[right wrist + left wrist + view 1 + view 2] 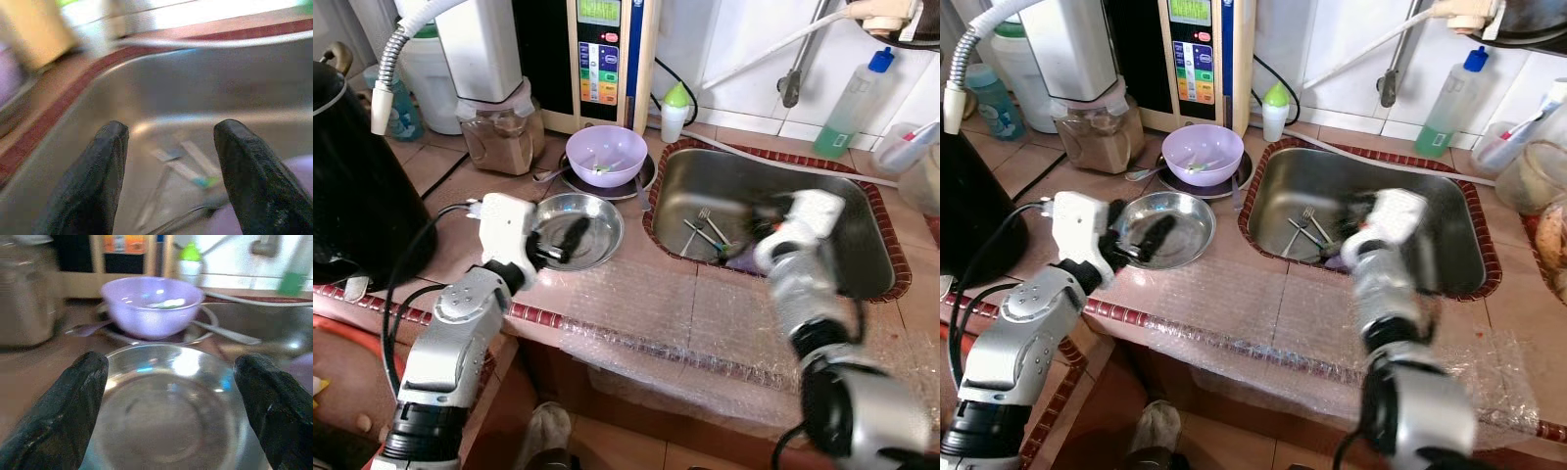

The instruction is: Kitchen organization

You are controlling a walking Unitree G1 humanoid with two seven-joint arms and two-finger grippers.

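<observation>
Reaching for dishes: left gripper (566, 240), fingers spread, over steel plate (597, 235) beside sink (871, 211); right gripper (168, 181), fingers apart, above forks (703, 231) in basin; next likely a lowering and closing on plate rim.

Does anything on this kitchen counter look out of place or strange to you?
Yes: a sheet of bubble wrap covers the counter's front edge and hangs over it, unusual for a worktop. Forks lie loose in the sink, where the open right gripper reaches. The open left gripper hovers over the steel plate. Nothing looks spilled or broken.
</observation>
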